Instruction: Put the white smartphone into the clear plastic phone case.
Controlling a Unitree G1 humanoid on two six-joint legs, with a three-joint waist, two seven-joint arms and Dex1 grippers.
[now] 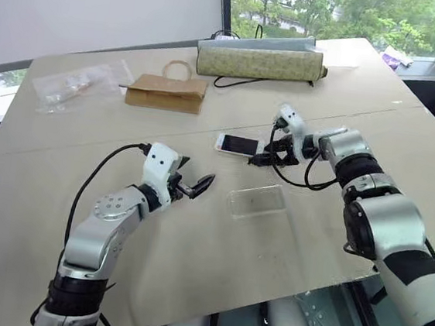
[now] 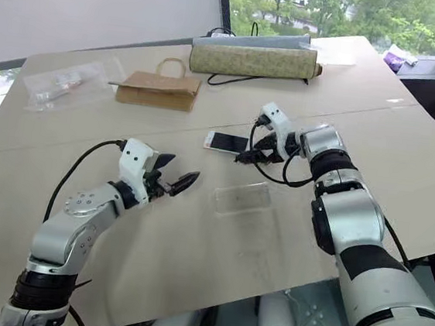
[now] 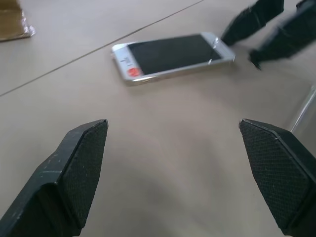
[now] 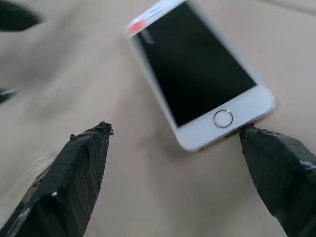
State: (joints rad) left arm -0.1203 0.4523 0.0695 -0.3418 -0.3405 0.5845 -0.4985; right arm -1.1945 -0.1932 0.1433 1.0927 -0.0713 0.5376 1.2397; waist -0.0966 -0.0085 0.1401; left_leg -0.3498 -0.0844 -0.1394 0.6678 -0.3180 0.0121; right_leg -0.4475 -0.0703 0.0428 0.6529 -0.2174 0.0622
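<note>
The white smartphone (image 1: 239, 144) lies flat and screen up near the middle of the table. My right gripper (image 1: 263, 154) is open at the phone's home-button end, pointing leftward and down. In the right wrist view one of its fingers (image 4: 276, 168) sits right by that end's corner of the phone (image 4: 197, 74), and whether it touches I cannot tell. The clear plastic phone case (image 1: 256, 200) rests on the table nearer to me than the phone, empty. To the left of the case my left gripper (image 1: 196, 184) hovers open and holds nothing. It looks toward the phone (image 3: 173, 57).
A brown paper bag (image 1: 166, 91) lies behind the phone to the left. A long rolled greenish pouch (image 1: 259, 62) with a black cable lies at the back. A crinkled clear plastic bag (image 1: 74, 84) sits at the far left. The table's front edge (image 1: 281, 294) runs well below the case.
</note>
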